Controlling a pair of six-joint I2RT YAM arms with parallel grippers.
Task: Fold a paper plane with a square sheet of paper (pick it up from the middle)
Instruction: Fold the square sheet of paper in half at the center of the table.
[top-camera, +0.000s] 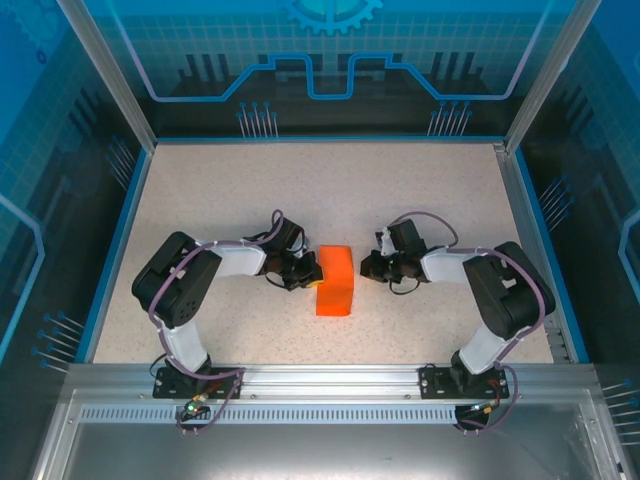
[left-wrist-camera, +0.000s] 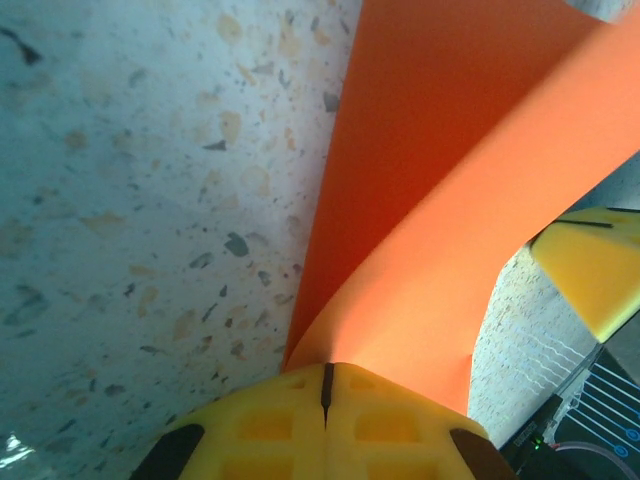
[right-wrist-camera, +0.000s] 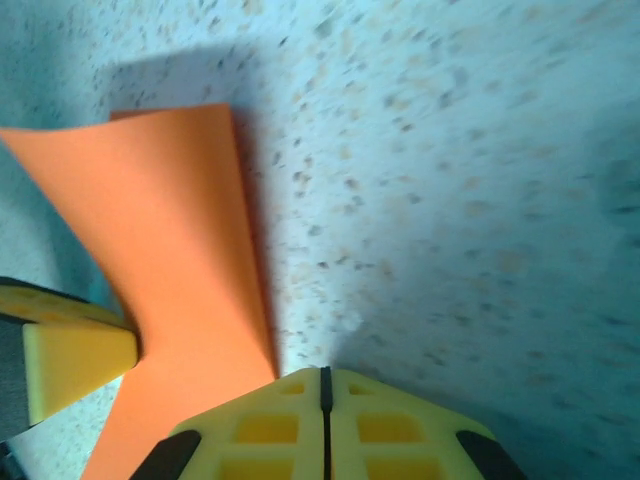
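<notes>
Currently the folded square sheet of paper (top-camera: 335, 282) lies on the surface (top-camera: 300, 180). The left claw (top-camera: 312, 275) — fully closed — pinches the sheet's left edge; the right claw (top-camera: 366, 266), closed on nothing, sits just beside its right edge.

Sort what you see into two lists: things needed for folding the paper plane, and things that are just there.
For the job: orange sheet of paper, folded over; left hand, shut on its edge; right hand, shut beside it.
Just there: speckled table; blue walls; metal rail.
</notes>
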